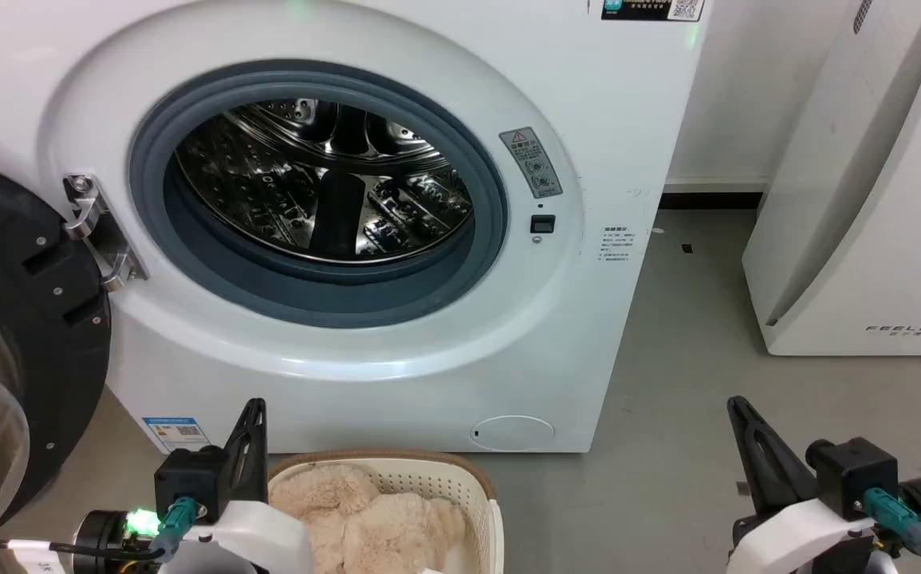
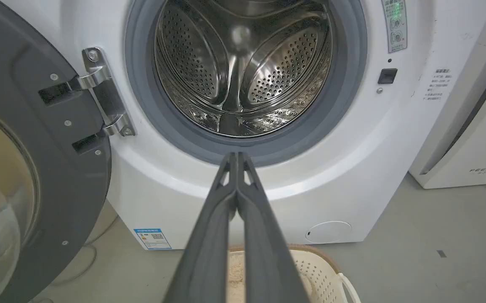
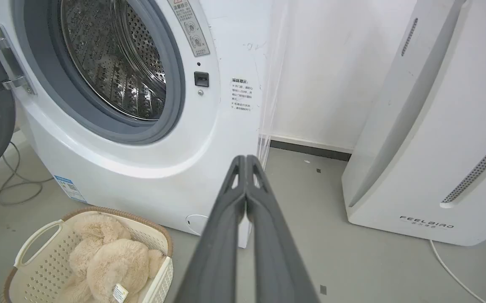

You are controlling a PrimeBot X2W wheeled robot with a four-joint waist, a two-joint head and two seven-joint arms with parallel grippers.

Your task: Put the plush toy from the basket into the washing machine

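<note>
Both arms sit low, pointing up toward the washer (image 1: pixel 396 351). The left fingers (image 2: pixel 213 235) are pressed together just beside the basket (image 3: pixel 38 269). The right fingers (image 3: pixel 226 227) are also pressed together, over bare floor (image 1: pixel 683 399) well to the right. The toy (image 3: pixel 112 261) lies in the basket, in front of the washer. The door (image 1: pixel 29 319) hangs wide open at left, and the port gapes above the basket.
</note>
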